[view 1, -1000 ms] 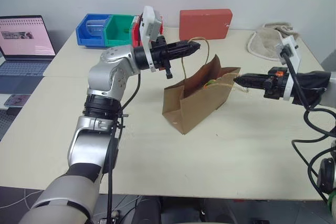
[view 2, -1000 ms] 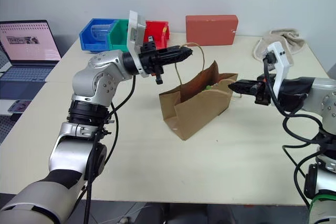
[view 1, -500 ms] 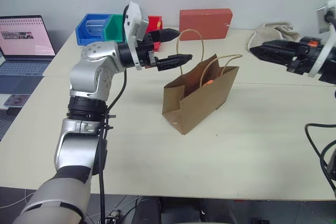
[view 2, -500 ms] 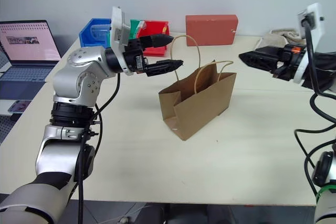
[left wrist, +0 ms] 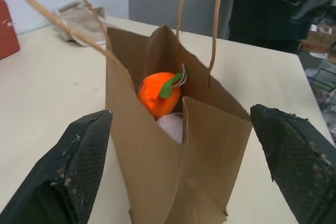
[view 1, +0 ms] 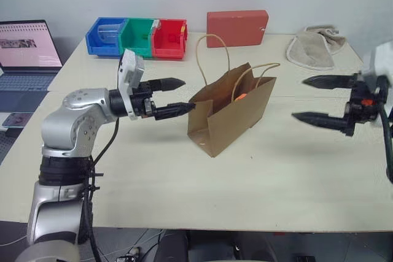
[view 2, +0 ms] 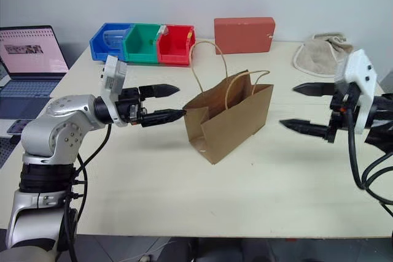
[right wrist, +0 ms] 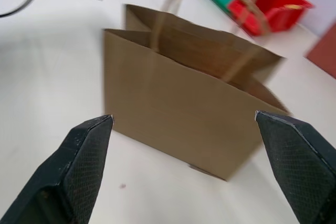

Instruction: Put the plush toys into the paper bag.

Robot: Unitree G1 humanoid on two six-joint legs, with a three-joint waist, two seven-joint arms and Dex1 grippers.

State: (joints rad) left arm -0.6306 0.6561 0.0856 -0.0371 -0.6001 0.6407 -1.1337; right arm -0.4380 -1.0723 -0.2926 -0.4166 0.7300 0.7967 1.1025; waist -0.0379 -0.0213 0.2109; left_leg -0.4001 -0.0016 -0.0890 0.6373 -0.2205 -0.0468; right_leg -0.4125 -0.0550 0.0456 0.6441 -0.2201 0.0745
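Observation:
The brown paper bag [view 1: 228, 116] stands upright in the middle of the table with its mouth open and both cord handles raised. Inside it lie the plush toys: the orange tangerine [left wrist: 156, 94] with a green leaf on top, and the white egg shape [left wrist: 171, 125] partly hidden beneath it. My left gripper [view 1: 188, 94] is open, level, just left of the bag's near end, not touching it. My right gripper [view 1: 299, 98] is open too, well to the right of the bag, pointing at it with nothing between its fingers [right wrist: 84, 161].
At the table's back edge stand a red rectangular box [view 1: 237, 27] and a row of blue, green and red bins [view 1: 136, 37]. A beige towel [view 1: 313, 47] lies back right. An open laptop [view 1: 24, 50] sits far left on a second table.
Both grippers have opened, let go of the bag's handles and drawn away. The left one sank and moved left; the right one pulled back to the right. The bag stands alone.

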